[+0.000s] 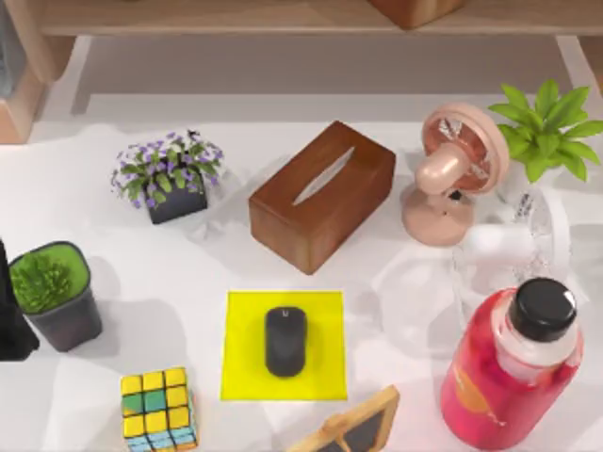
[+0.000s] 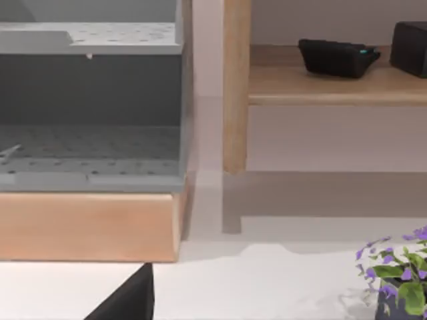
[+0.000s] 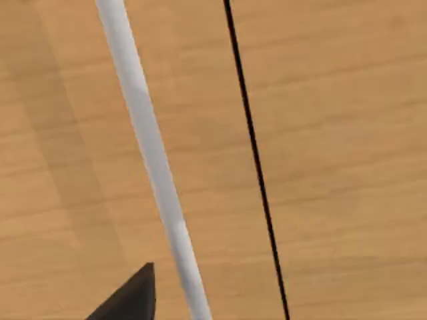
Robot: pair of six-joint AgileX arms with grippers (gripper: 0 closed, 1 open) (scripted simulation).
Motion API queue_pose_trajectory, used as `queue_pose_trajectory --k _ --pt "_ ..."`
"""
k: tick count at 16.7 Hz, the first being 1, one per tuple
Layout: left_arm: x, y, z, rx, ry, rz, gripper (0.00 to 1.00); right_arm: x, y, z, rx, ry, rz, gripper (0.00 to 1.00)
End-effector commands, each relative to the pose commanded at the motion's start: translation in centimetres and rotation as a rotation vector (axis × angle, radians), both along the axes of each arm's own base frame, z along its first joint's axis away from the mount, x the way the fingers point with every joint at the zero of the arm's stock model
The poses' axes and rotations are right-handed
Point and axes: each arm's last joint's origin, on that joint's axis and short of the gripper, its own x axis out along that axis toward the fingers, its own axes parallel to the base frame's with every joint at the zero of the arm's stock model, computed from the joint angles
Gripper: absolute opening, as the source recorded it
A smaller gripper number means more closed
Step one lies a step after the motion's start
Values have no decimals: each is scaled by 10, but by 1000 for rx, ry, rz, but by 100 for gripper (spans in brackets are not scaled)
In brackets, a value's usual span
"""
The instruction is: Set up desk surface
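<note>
The white worktop (image 1: 141,273) is spreading across the whole frame with the black mouse (image 1: 285,340) lying lower centre on the yellow mat (image 1: 245,367), so setup is seeming barely begun; the next move calls for choosing an object to grasp, and whether either tool is spread I cannot tell.

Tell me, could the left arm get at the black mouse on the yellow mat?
Probably yes. The mouse lies uncovered on the yellow mat; from the table's left edge, the potted plant and cube flank a free path.

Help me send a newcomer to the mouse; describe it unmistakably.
Find the white desk, then the yellow mat near its front middle, below the wooden tissue box. The mouse lies on that mat: small, black, oval, the mat's sole occupant.
</note>
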Motion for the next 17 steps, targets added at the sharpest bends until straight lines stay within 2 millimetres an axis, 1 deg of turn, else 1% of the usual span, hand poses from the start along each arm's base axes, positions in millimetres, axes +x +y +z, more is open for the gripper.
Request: queue_pose_trajectory --k 2,4,5,7,9,10,12,15,17 --pt "0 0 0 0 0 0 100 -13 19 38 114 -11 -13 100" --pt "0 0 0 0 0 0 100 -38 43 79 246 -30 -25 100" --pt "0 0 0 0 0 0 100 -55 56 99 317 -41 -30 100" --pt "0 0 0 0 0 0 100 -96 82 132 465 -69 -36 100" --pt "0 0 0 0 0 0 100 -143 104 152 613 -99 -34 100" --pt "0 0 0 0 0 0 100 -167 114 156 686 -110 -31 100" --pt "0 0 0 0 0 0 100 -211 130 152 828 -119 -26 100" --pt "0 0 0 0 0 0 100 -267 145 127 1025 -131 -12 100" --pt "0 0 0 0 0 0 100 -292 150 102 1134 -132 -1 100"
